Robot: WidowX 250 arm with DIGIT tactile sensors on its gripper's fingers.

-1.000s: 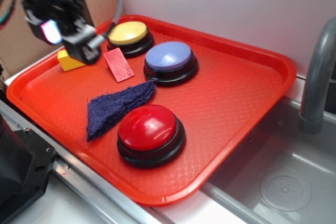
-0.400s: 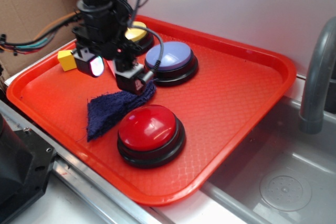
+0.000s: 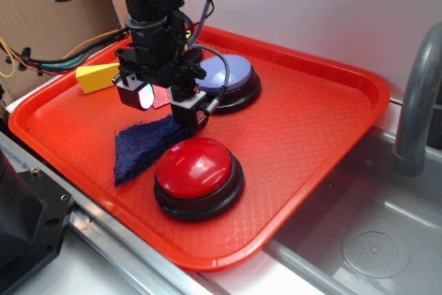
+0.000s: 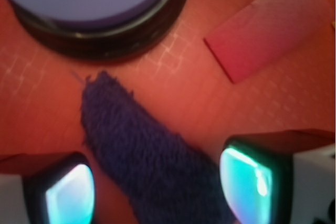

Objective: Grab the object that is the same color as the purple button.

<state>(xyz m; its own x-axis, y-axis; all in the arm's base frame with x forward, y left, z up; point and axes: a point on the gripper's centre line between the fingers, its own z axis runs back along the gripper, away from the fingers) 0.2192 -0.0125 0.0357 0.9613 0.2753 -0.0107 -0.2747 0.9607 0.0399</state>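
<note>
Now: gripper poised over the purple cloth

Nearest, the red dome button (image 3: 199, 173) sits just beside the navy-purple cloth scrap (image 4: 147, 166). Above the scrap's tip hangs the gripper (image 4: 157, 184), pointing down, jaws spread either side. Behind it: lavender button (image 3: 228, 74), pink-red rectangle (image 4: 270, 27), yellow block (image 3: 97, 77), orange tray (image 3: 311, 122), grey sink (image 3: 373, 240).
</note>
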